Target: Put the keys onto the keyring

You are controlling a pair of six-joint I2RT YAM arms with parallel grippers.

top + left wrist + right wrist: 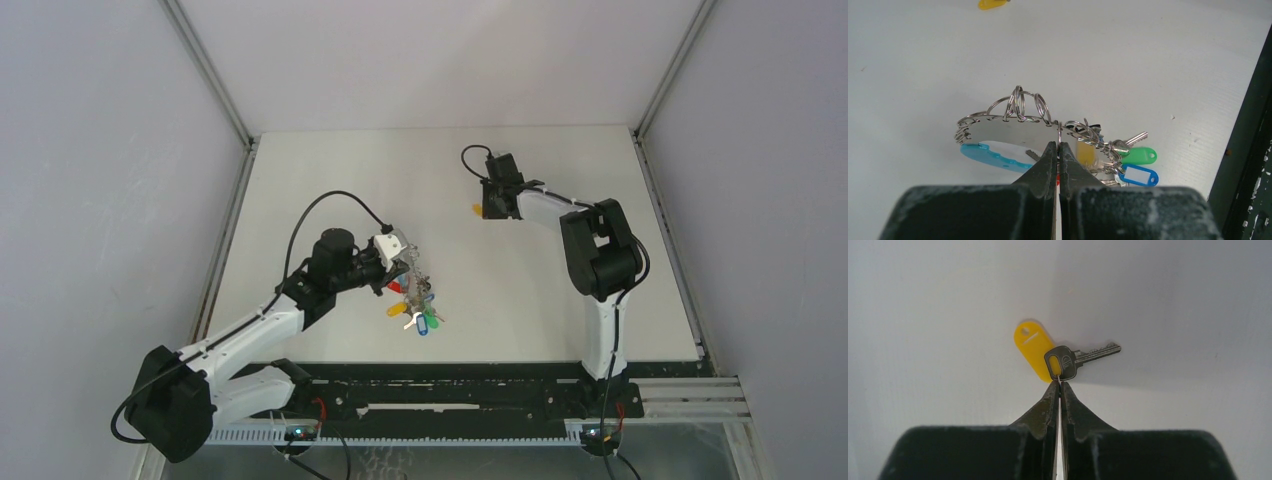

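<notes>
Flat white matte tabletop [300,190] fills the middle of the cell. Pale grey wall panel [90,150] on the left, matching grey panel [770,150] on the right, lighter white back panel [430,60] at the far side. Two silver aluminium frame struts rise from the far corners, one left [208,70], one right [676,68]. Black mounting rail [450,385] lies along the near edge. Silver slotted aluminium bar [695,400] sticks out at its right end. White slotted cable duct [450,437] sits just nearer.

Lab test cell, white table [450,170], grey walls [100,150], aluminium framing [210,70]
</notes>
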